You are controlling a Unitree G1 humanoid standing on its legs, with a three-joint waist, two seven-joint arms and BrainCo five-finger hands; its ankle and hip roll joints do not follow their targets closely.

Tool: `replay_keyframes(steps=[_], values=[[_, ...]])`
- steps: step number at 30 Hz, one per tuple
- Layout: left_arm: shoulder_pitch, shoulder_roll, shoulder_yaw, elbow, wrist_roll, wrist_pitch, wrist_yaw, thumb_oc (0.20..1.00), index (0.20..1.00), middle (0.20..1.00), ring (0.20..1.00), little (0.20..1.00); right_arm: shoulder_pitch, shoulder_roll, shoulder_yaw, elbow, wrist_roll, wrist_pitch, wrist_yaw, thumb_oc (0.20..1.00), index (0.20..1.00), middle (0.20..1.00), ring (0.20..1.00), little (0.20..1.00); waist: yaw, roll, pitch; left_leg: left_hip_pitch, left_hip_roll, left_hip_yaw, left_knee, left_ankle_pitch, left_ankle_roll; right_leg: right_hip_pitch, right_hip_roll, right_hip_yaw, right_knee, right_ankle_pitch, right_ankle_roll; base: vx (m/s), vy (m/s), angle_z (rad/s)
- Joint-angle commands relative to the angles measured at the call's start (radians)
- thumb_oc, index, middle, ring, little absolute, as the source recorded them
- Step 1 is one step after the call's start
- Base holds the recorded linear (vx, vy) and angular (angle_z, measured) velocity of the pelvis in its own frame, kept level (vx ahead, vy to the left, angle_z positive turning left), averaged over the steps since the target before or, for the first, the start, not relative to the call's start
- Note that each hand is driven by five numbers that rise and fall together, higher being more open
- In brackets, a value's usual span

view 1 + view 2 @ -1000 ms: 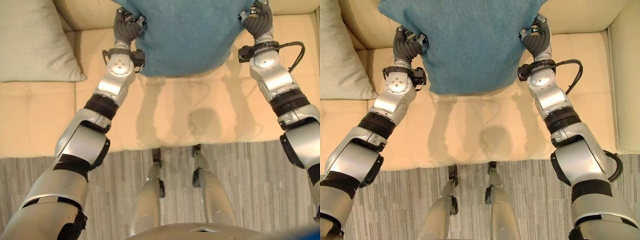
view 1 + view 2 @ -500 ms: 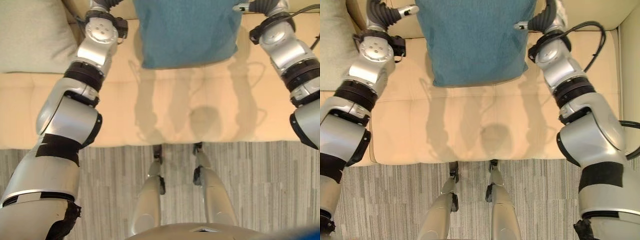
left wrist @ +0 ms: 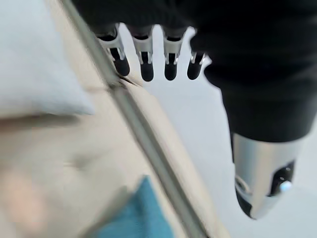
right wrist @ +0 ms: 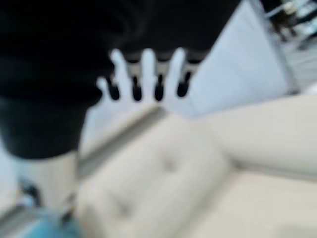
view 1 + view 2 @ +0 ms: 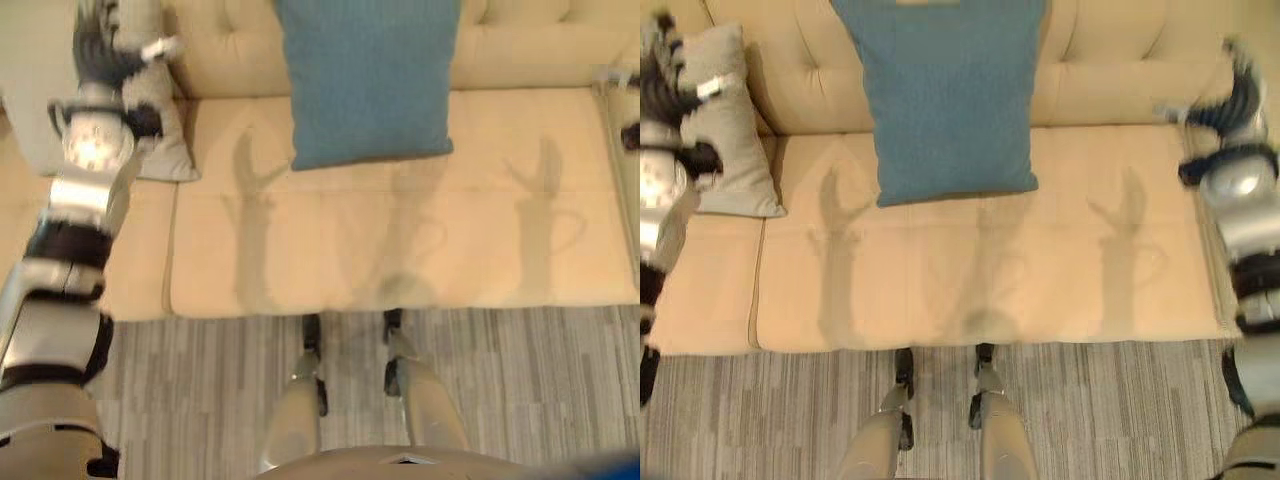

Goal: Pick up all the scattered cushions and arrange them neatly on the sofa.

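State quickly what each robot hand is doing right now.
Left robot hand: open, holding nothing.
Right robot hand: open, holding nothing.

Head eyes overlook sofa (image 5: 940,270); wrist views skim backrest.

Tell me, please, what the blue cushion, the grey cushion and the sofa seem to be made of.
The blue cushion looks like woven fabric with a matte, slightly fuzzy surface. The grey cushion seems a plain, smooth cloth. The sofa appears to be cream leather or imitation leather: smooth, with tufted dimples and stitched seams.
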Motion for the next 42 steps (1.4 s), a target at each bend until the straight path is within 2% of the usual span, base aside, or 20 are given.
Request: replay_keyframes(steps=[1, 3, 7, 11, 14, 15, 16, 18, 21, 25, 31, 35, 37, 38, 41, 42], values=[[0.021, -0.05, 0.031, 0.078, 0.082, -0.002, -0.044, 1.0, 1.0, 1.0, 1.0, 1.0, 0.011, 0.092, -0.034, 0.074, -0.068, -0.025, 0.036, 1.0, 1.0, 1.0, 1.0, 1.0, 0.011, -0.033, -0.088, 0.042, -0.019, 0.023, 0.003, -0.032, -0.044, 0.093, -0.054, 0.002, -0.002, -0.073, 0.142, 0.06, -0.023, -0.11], [0.094, -0.067, 0.062, 0.061, 0.102, 0.009, -0.064, 1.0, 1.0, 1.0, 1.0, 1.0, 0.076, 0.107, -0.063, 0.068, -0.094, -0.015, 0.054, 1.0, 1.0, 1.0, 1.0, 1.0, 0.012, -0.035, -0.093, 0.057, -0.016, 0.025, 0.003, -0.034, -0.044, 0.111, -0.054, -0.001, -0.004, -0.077, 0.143, 0.03, -0.017, -0.1], [0.295, -0.152, 0.078, 0.13, 0.225, 0.067, -0.135, 1.0, 1.0, 1.0, 1.0, 1.0, 0.207, 0.2, -0.1, 0.106, -0.17, 0.001, 0.1, 1.0, 1.0, 1.0, 1.0, 1.0, 0.014, -0.036, -0.114, 0.118, -0.009, 0.029, 0.003, -0.047, -0.036, 0.171, -0.05, -0.001, -0.003, -0.092, 0.144, 0.0, 0.0, 0.0], [0.41, -0.246, 0.062, 0.287, 0.355, 0.108, -0.2, 1.0, 1.0, 1.0, 1.0, 1.0, 0.297, 0.255, -0.067, 0.207, -0.302, 0.016, 0.153, 1.0, 1.0, 1.0, 1.0, 1.0, 0.015, -0.035, -0.14, 0.182, -0.004, 0.041, 0.003, -0.06, -0.028, 0.234, -0.044, -0.001, -0.001, -0.105, 0.142, 0.0, 0.013, -0.04], [0.44, -0.334, 0.028, 0.504, 0.44, 0.126, -0.205, 1.0, 1.0, 1.0, 1.0, 1.0, 0.336, 0.304, -0.037, 0.297, -0.377, 0.021, 0.178, 1.0, 1.0, 1.0, 1.0, 1.0, 0.011, -0.037, -0.157, 0.222, -0.004, 0.048, 0.003, -0.071, -0.02, 0.27, -0.041, 0.01, -0.001, -0.115, 0.141, -0.02, 0.019, -0.15], [0.463, -0.387, 0.022, 0.601, 0.481, 0.136, -0.206, 1.0, 1.0, 1.0, 1.0, 1.0, 0.363, 0.334, -0.023, 0.347, -0.417, 0.024, 0.183, 1.0, 1.0, 1.0, 1.0, 1.0, 0.007, -0.038, -0.172, 0.24, -0.002, 0.054, 0.003, -0.077, -0.017, 0.288, -0.04, 0.015, -0.003, -0.119, 0.14, 0.01, 0.01, -0.17], [0.462, -0.387, 0.021, 0.603, 0.482, 0.135, -0.206, 1.0, 1.0, 1.0, 1.0, 1.0, 0.362, 0.334, -0.023, 0.348, -0.417, 0.024, 0.183, 1.0, 1.0, 1.0, 1.0, 1.0, 0.008, -0.038, -0.171, 0.241, -0.002, 0.054, 0.003, -0.078, -0.017, 0.289, -0.04, 0.015, -0.003, -0.119, 0.14, 0.02, -0.004, -0.14], [0.48, -0.44, 0.037, 0.716, 0.504, 0.153, -0.205, 1.0, 1.0, 1.0, 1.0, 1.0, 0.401, 0.386, -0.033, 0.407, -0.428, 0.031, 0.181, 1.0, 1.0, 1.0, 1.0, 1.0, 0.004, -0.04, -0.186, 0.256, -0.001, 0.056, 0.003, -0.084, -0.016, 0.305, -0.039, 0.015, -0.007, -0.126, 0.139, 0.02, -0.016, -0.09], [0.526, -0.507, 0.074, 0.784, 0.491, 0.171, -0.193, 1.0, 1.0, 1.0, 1.0, 1.0, 0.455, 0.463, -0.065, 0.479, -0.406, 0.041, 0.175, 1.0, 1.0, 1.0, 1.0, 1.0, 0.007, -0.042, -0.194, 0.275, 0.001, 0.054, 0.003, -0.09, -0.01, 0.328, -0.036, 0.017, -0.007, -0.135, 0.134, 0.01, -0.008, -0.01], [0.565, -0.547, 0.102, 0.827, 0.471, 0.181, -0.192, 1.0, 1.0, 1.0, 1.0, 1.0, 0.497, 0.526, -0.097, 0.544, -0.36, 0.044, 0.167, 1.0, 1.0, 1.0, 1.0, 1.0, 0.02, -0.051, -0.188, 0.312, 0.012, 0.052, 0.003, -0.101, -0.006, 0.36, -0.022, 0.018, -0.01, -0.151, 0.127, 0.01, -0.045, -0.02], [0.574, -0.548, 0.082, 0.841, 0.499, 0.18, -0.191, 1.0, 1.0, 1.0, 1.0, 1.0, 0.526, 0.557, -0.09, 0.573, -0.349, 0.041, 0.169, 1.0, 1.0, 1.0, 1.0, 1.0, 0.027, -0.058, -0.177, 0.324, 0.035, 0.051, 0.004, -0.092, -0.015, 0.376, 0.0, 0.015, -0.01, -0.171, 0.116, -0.03, -0.078, -0.04], [0.538, -0.538, 0.06, 0.81, 0.473, 0.168, -0.177, 1.0, 1.0, 1.0, 1.0, 1.0, 0.527, 0.565, -0.097, 0.581, -0.316, 0.036, 0.15, 1.0, 1.0, 1.0, 1.0, 1.0, 0.023, -0.06, -0.146, 0.232, 0.051, 0.025, 0.016, -0.033, -0.036, 0.343, 0.012, 0.005, -0.01, -0.184, 0.104, -0.2, -0.055, 0.16], [0.512, -0.535, 0.043, 0.794, 0.465, 0.164, -0.17, 1.0, 1.0, 1.0, 1.0, 1.0, 0.525, 0.567, -0.095, 0.588, -0.309, 0.039, 0.144, 1.0, 1.0, 1.0, 1.0, 1.0, 0.024, -0.068, -0.125, 0.171, 0.051, 0.021, 0.062, -0.023, -0.037, 0.324, 0.006, -0.005, -0.01, -0.183, 0.098, -0.25, -0.036, 0.48], [0.503, -0.536, 0.035, 0.79, 0.465, 0.163, -0.17, 1.0, 1.0, 1.0, 1.0, 1.0, 0.527, 0.571, -0.095, 0.593, -0.306, 0.04, 0.145, 1.0, 1.0, 1.0, 1.0, 1.0, 0.021, -0.072, -0.125, 0.163, 0.047, 0.022, 0.09, -0.045, -0.026, 0.31, 0.001, -0.015, -0.01, -0.174, 0.094, -0.2, -0.033, 0.58], [0.493, -0.549, 0.028, 0.796, 0.471, 0.166, -0.175, 1.0, 1.0, 1.0, 1.0, 1.0, 0.531, 0.58, -0.093, 0.609, -0.308, 0.044, 0.146, 1.0, 1.0, 1.0, 1.0, 1.0, 0.009, -0.089, -0.122, 0.187, 0.015, -0.001, 0.215, -0.157, -0.008, 0.293, -0.019, -0.021, -0.01, -0.151, 0.092, -0.14, 0.017, 0.39], [0.49, -0.559, 0.026, 0.8, 0.469, 0.167, -0.176, 1.0, 1.0, 1.0, 1.0, 1.0, 0.528, 0.583, -0.094, 0.614, -0.309, 0.046, 0.143, 1.0, 1.0, 1.0, 1.0, 1.0, 0.002, -0.092, -0.128, 0.199, -0.001, -0.017, 0.238, -0.169, -0.006, 0.283, -0.026, -0.02, -0.01, -0.142, 0.091, -0.1, 0.107, 0.24]])
